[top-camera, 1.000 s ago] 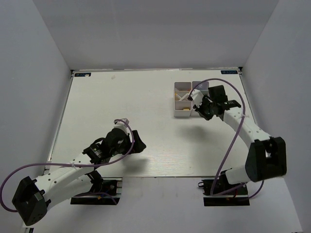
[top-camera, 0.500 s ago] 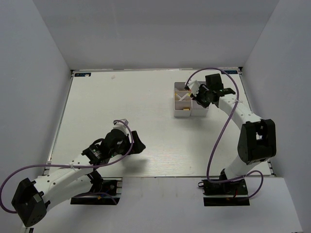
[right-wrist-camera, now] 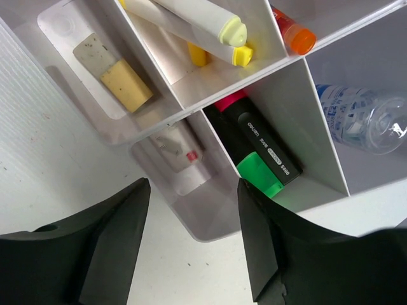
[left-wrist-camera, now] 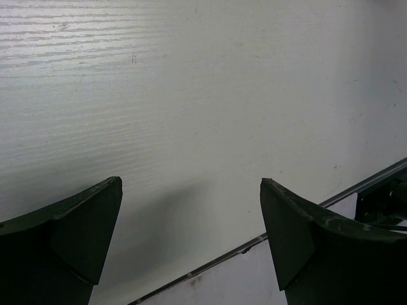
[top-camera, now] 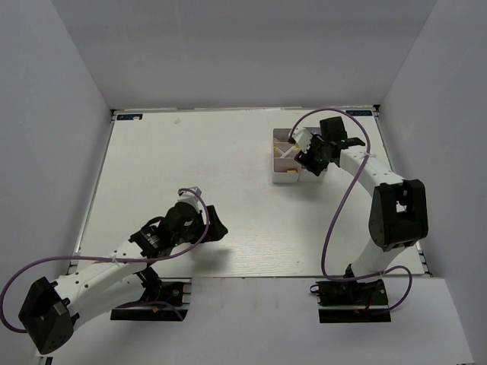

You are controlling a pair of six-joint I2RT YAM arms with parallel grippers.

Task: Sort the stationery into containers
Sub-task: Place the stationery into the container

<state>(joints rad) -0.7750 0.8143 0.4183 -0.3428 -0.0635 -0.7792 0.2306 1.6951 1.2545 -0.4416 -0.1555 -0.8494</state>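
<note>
The white six-compartment box (top-camera: 277, 135) stands at the far right of the table. My right gripper (top-camera: 311, 160) hovers over its near right part, open and empty. In the right wrist view my right gripper (right-wrist-camera: 191, 185) is just above the box's corner (right-wrist-camera: 210, 225). One compartment holds two black markers, one with a pink end and one with a green end (right-wrist-camera: 262, 155). Others hold a tan and grey eraser (right-wrist-camera: 117, 73), a white eraser (right-wrist-camera: 175, 149), pale sticks with yellow ends (right-wrist-camera: 200, 16), and a clear tube with blue print (right-wrist-camera: 362, 117). My left gripper (top-camera: 216, 226) is open and empty over bare table (left-wrist-camera: 191, 184).
Grey walls close in the table on three sides. The table's front edge (left-wrist-camera: 254, 240) runs just beneath my left gripper. An orange-tipped item (right-wrist-camera: 296, 35) lies in the far compartment. Purple cables loop from both arms.
My right gripper has moved slightly from the near right edge of the box to over the box's compartments. The left arm has not moved.
</note>
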